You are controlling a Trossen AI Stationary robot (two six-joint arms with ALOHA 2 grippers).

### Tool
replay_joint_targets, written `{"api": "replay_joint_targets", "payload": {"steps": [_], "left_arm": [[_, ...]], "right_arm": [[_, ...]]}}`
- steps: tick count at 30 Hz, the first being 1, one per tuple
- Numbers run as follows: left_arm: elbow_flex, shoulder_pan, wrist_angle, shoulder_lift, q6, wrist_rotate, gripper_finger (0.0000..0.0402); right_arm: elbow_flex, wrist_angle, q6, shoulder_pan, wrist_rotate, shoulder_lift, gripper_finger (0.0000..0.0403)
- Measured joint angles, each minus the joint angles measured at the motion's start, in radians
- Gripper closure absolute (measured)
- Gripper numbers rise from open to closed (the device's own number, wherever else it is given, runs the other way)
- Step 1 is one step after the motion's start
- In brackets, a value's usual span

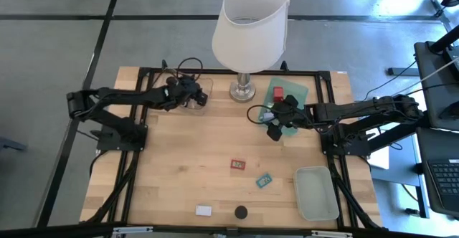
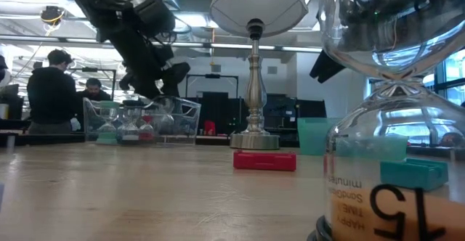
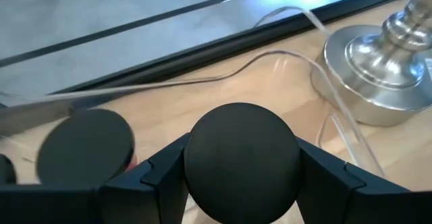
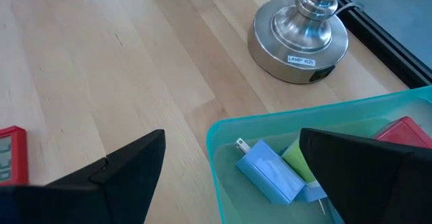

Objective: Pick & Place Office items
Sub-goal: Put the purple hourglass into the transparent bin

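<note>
My left gripper (image 1: 193,94) is at the clear tray (image 1: 197,98) by the table's far edge, left of the lamp base (image 1: 244,91), and is shut on a black round cap (image 3: 243,160). A second black cap (image 3: 84,146) stands beside it in the tray. In the low view the tray (image 2: 142,117) holds small sand timers. My right gripper (image 1: 275,123) hovers open over the near rim of the teal tray (image 4: 270,126), which holds a blue piece (image 4: 266,170) and a red block (image 4: 405,133). A red tag (image 1: 237,164), a teal bit (image 1: 265,181), a white block (image 1: 204,210) and a black cap (image 1: 241,211) lie on the table. My left gripper pinches the black round cap by two opposite sides of its rim (image 3: 196,173), one finger (image 3: 152,180) on each side. The fingers slant down from the table's left side. The cap hides what lies under it, so whether it rests in the tray cannot be told.
The big white-shaded lamp (image 1: 251,23) stands at the far middle, between the two grippers. A pale empty tray (image 1: 315,193) sits near the right front corner. A clear cord (image 3: 297,62) runs along the far edge by the lamp base. People stand in the room behind.
</note>
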Motion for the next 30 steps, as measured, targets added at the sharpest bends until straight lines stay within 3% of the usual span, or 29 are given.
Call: {"api": "replay_joint_targets", "payload": {"steps": [8, 30], "left_arm": [[0.0, 0.0, 0.048, 0.062, -0.004, -0.003, 0.0191], [0.0, 0.0, 0.05, 0.065, -0.042, -0.008, 0.0173]], "right_arm": [[0.0, 0.007, -0.001, 0.0, 0.003, 0.0, 0.0058], [0.0, 0.008, -0.003, 0.0, 0.018, 0.0, 0.0058]]}}
